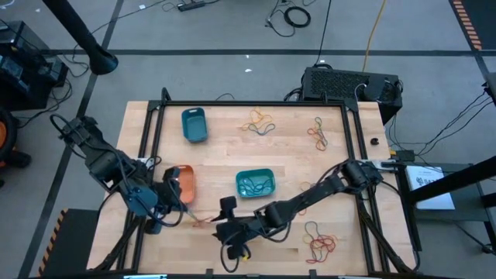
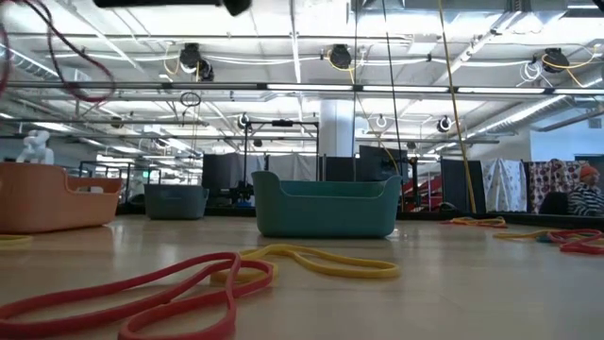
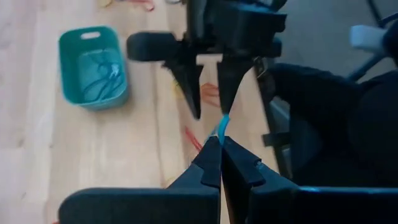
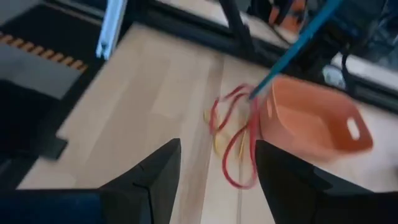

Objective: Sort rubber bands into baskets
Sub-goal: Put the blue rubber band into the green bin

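Observation:
My left gripper (image 1: 184, 208) (image 3: 219, 142) is shut on a thin blue rubber band (image 3: 223, 123) just in front of the orange basket (image 1: 183, 181). The band runs taut (image 4: 292, 46) down to red bands (image 4: 239, 134) hanging in the air beside that basket. My right gripper (image 1: 217, 225) (image 4: 217, 149) is open and empty, facing the left gripper close by. The teal basket (image 1: 254, 184), with blue-green bands inside, stands mid-table. The darker blue basket (image 1: 194, 125) stands at the far left. My left gripper pinches the blue band's upper end (image 3: 221, 132) between its two fingertips. The band stretches taut away from the fingers, slanting down, and its lower end (image 4: 254, 94) is caught among the hanging red bands.
Loose band piles lie at the far middle (image 1: 260, 122), the far right (image 1: 318, 132) and the near right (image 1: 319, 242). Red and yellow bands (image 2: 189, 283) lie close in front of the low camera. Loose orange-red bands lie right of the teal basket.

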`<state>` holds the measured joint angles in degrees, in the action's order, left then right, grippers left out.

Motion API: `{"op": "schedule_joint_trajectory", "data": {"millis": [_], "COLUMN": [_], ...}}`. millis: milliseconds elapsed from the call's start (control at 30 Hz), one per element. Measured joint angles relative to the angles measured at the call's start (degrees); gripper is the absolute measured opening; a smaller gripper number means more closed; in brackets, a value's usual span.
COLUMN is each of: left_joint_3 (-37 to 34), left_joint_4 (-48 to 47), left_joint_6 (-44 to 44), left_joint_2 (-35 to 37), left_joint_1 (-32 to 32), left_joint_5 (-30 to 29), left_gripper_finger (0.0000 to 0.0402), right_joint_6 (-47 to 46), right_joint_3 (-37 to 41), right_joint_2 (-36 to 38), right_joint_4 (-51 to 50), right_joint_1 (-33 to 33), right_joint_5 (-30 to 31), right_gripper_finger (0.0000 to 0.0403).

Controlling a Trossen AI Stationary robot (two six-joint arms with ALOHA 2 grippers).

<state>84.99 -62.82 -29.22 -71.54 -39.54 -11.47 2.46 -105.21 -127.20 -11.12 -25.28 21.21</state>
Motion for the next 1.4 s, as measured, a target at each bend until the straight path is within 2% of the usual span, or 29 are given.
{"op": "schedule_joint_trajectory", "data": {"millis": [300, 500, 667, 867, 1000, 1167, 1400], "left_joint_3": [0.0, 0.0, 0.0, 0.0, 0.0, 0.0, 0.0], "left_joint_4": [5.7, 6.3, 6.8, 6.8, 6.8, 5.9, -3.0], "left_joint_6": [2.9, 3.2, 4.1, 4.7, 5.8, 5.8, 2.5], "left_joint_2": [-0.4, -0.7, -1.3, -2.9, -3.3, -3.3, -3.3], "left_joint_1": [-0.8, -0.8, -0.8, -0.8, -0.7, -0.7, -0.7], "left_joint_5": [0.9, 0.9, 0.9, 1.1, 2.9, 3.2, 4.1], "left_gripper_finger": [0.0002, 0.0001, 0.0001, 0.0001, 0.0001, 0.0001, 0.0002], "right_joint_6": [4.6, 3.6, 3.4, 4.5, 4.1, 4.9, 2.8], "right_joint_3": [0.0, 0.0, 0.0, 0.0, 0.0, 0.0, 0.0], "right_joint_2": [-4.0, -4.1, -4.7, -5.9, -5.9, -5.9, -5.3], "right_joint_4": [8.4, 11.3, 14.0, 15.4, 13.8, 9.6, 4.5], "right_joint_1": [2.1, 3.6, 3.9, 4.0, 4.1, 4.1, 3.9], "right_joint_5": [-0.2, -0.7, -8.5, -9.4, -9.1, -9.0, -3.5], "right_gripper_finger": [0.0199, 0.0199, 0.0199, 0.0194, 0.0145, 0.0020, 0.0003]}}
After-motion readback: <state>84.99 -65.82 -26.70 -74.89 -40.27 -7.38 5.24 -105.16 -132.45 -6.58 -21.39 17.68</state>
